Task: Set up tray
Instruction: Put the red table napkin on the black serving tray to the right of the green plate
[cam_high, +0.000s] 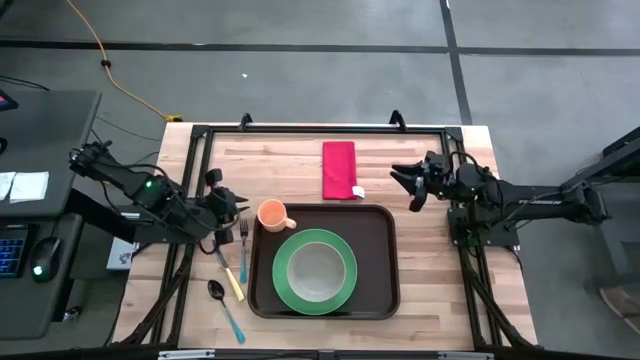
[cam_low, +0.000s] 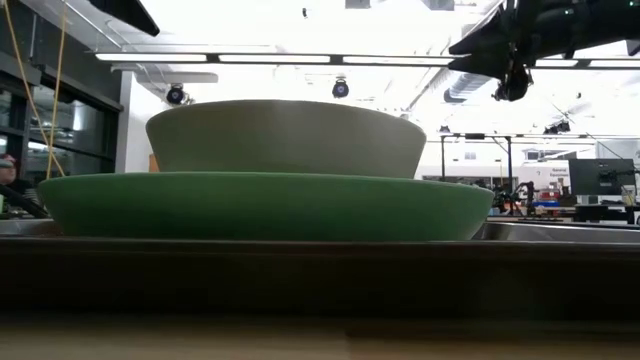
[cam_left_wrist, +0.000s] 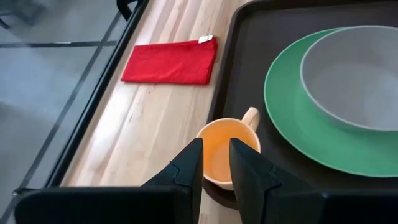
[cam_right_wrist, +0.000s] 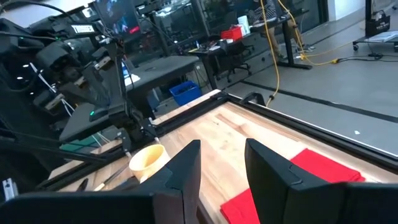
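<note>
High view: napkin (cam_high: 339, 170) (white tag)

I am looking at a dark brown tray (cam_high: 383, 262) carrying a green plate (cam_high: 283, 275) with a pale grey bowl (cam_high: 317, 268) in it, and an orange mug (cam_high: 271, 214) showing a paler handle. A plain red napkin (cam_high: 339, 169) is lying on the light, striped wooden table (cam_high: 430, 280), and my own fingers (cam_left_wrist: 247, 167) are showing black.

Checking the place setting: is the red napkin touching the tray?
Apart. In the high view, bare wood shows between the napkin and the tray's far rim; the left wrist view shows the same gap.
</note>
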